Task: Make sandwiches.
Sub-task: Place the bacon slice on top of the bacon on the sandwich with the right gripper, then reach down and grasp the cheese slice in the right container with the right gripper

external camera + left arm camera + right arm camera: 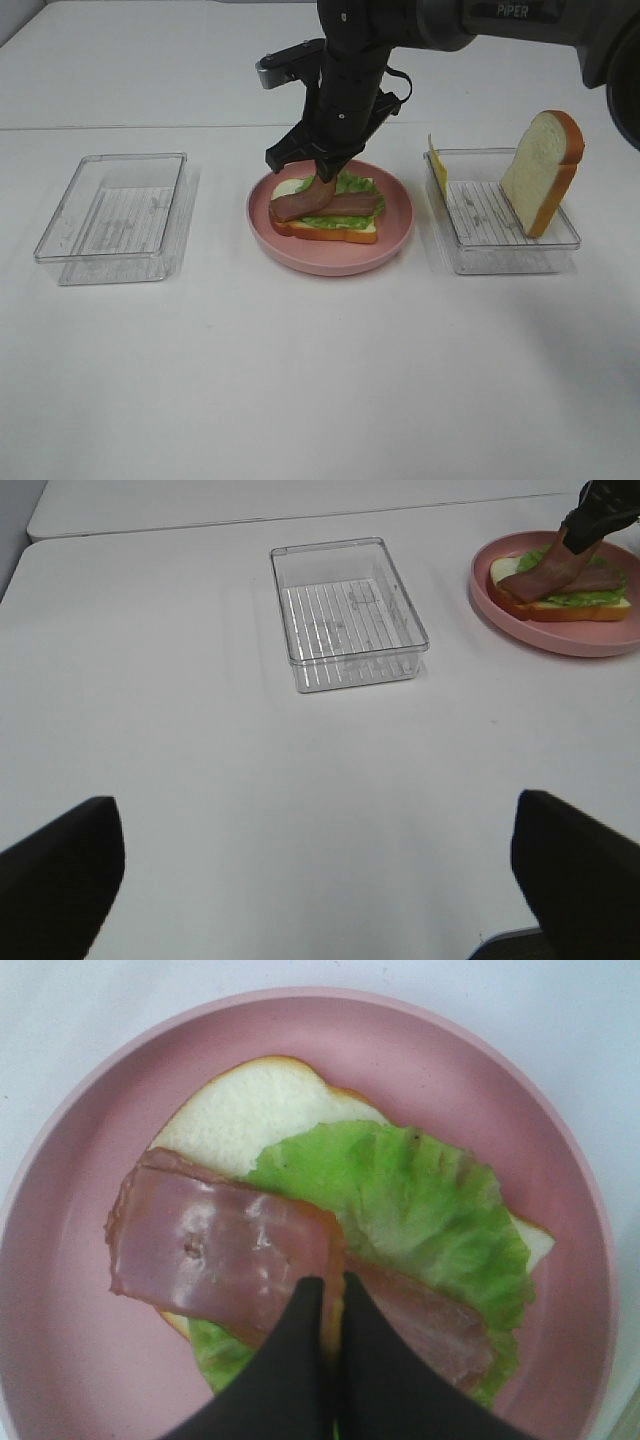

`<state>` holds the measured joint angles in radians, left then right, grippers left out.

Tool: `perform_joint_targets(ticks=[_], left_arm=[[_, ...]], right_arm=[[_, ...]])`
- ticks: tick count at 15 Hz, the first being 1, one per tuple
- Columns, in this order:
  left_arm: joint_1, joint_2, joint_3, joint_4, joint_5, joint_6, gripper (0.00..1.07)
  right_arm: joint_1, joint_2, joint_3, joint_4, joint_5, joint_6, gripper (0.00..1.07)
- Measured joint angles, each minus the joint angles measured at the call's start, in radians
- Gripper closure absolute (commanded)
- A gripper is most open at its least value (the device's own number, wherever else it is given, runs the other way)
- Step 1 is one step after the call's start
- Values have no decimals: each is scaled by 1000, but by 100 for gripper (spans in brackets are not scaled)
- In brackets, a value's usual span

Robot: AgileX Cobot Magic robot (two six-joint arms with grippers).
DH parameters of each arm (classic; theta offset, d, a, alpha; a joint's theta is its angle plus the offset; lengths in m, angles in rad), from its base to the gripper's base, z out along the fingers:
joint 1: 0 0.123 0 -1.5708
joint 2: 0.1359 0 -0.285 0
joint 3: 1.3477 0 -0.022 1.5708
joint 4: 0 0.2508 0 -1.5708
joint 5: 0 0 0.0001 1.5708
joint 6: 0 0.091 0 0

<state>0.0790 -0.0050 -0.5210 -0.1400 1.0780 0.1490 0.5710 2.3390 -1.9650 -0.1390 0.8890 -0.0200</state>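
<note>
A sandwich is stacked on the round pink plate (330, 262): a white bread slice (250, 1110), ruffled green lettuce (420, 1200) and a brownish-pink bacon strip (220, 1250) lying across the top. My right gripper (328, 1285) stands over the plate (80, 1360), shut on a raised fold of the bacon strip (325, 205); the exterior view shows the right gripper (325, 180) pointing down. The left gripper (312, 810) hangs open over bare table with nothing between its fingers, well away from the plate (560, 640).
A clear tray (500, 250) right of the plate holds an upright bread slice (543, 170) and a yellow cheese slice (437, 165) leaning on its left wall. Left of the plate stands another clear tray (115, 215), the same tray (345, 610) showing in the left wrist view.
</note>
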Motion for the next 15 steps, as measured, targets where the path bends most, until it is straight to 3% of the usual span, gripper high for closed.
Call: perform_joint_targets(ticks=[1,2,3,5,11,15], left_arm=[[0,0,0,0,0,0,4],[0,0,0,0,0,0,4],[0,0,0,0,0,0,4],[0,0,0,0,0,0,4],[0,0,0,0,0,0,4],[0,0,0,0,0,0,4]], right_arm=[[0,0,0,0,-3,5,55],[0,0,0,0,-6,5,30],[0,0,0,-8,-10,6,17],[0,0,0,-31,-10,20,11],[0,-4,0,-93,38,48,12],[0,-37,-62,-105,128,59,12]])
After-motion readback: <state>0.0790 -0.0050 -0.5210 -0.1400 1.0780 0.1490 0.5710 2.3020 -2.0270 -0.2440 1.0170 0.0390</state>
